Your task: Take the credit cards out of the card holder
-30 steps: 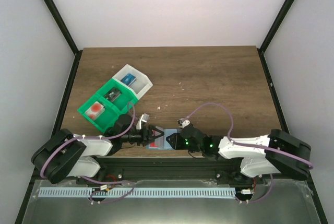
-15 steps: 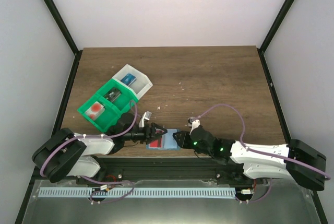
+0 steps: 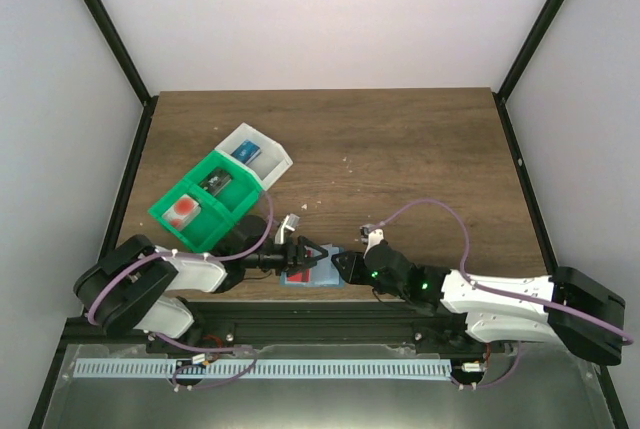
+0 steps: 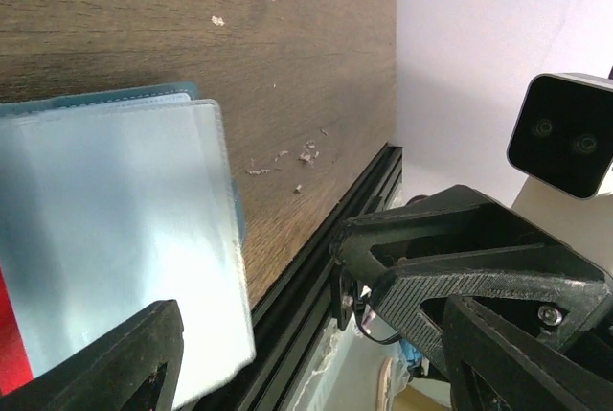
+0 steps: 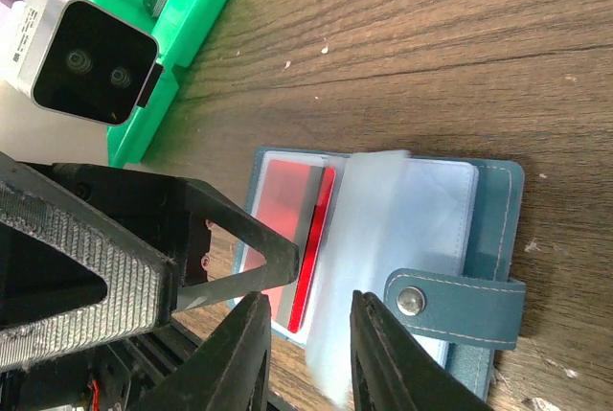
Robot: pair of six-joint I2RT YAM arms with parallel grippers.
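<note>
Card holder [image 5: 488, 210] lying spread between the two facing grippers, red credit card [image 5: 283, 210] showing in its pocket just at one fingertip of the wide-open, empty left gripper [image 3: 310, 253]; right gripper [image 5: 311, 306] narrowly parted around a raised clear sleeve [image 5: 402, 229], grip unclear, so hold that sleeve aside, straddle the card's free edge squarely, pinch, draw outward.

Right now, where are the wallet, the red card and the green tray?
card holder [image 5: 421, 215]: right wrist view, clear inner pocket.
credit card [image 5: 287, 200]: right wrist view, red face.
green tray [image 3: 205, 234]: top view, near wall.
</note>
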